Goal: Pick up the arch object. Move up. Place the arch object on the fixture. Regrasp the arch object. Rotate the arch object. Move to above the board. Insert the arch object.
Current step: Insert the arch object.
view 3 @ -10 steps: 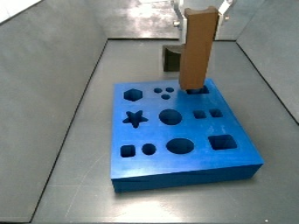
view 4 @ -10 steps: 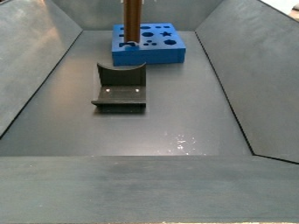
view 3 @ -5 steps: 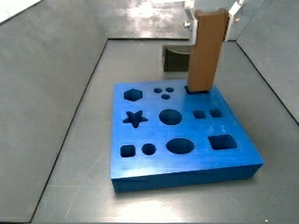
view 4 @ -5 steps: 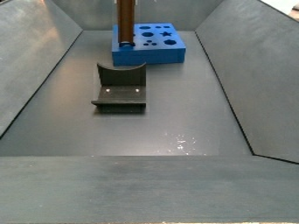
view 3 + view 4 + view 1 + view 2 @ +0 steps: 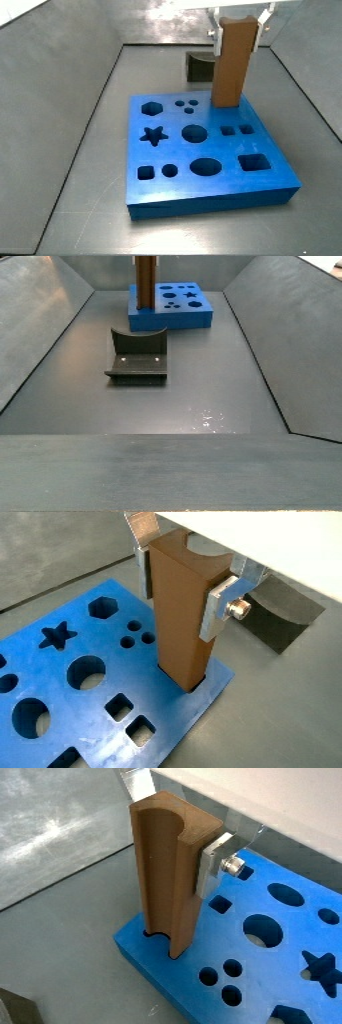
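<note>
The arch object [image 5: 237,62] is an orange-brown bar standing upright, its lower end in a cutout at the far corner of the blue board [image 5: 201,160]. It shows in both wrist views [image 5: 185,622] [image 5: 167,878] and in a side view [image 5: 142,286]. My gripper [image 5: 242,25] is at its upper end, and the silver fingers [image 5: 218,607] [image 5: 214,860] lie flat against its two sides. The board also shows in three other views [image 5: 80,707] [image 5: 274,958] [image 5: 187,306]. The dark fixture [image 5: 136,356] with its curved notch stands apart from the board and bears nothing.
Grey sloping walls enclose the floor on all sides [image 5: 40,346]. The fixture also shows behind the board [image 5: 199,68] and beside it in a wrist view [image 5: 287,617]. The board's other cutouts, such as the star [image 5: 155,134] and hexagon [image 5: 152,106], hold nothing.
Over the last second the arch object and gripper shifted slightly sideways and sank a little into the board's corner cutout. Both have moved slightly sideways and down since half a second ago.
</note>
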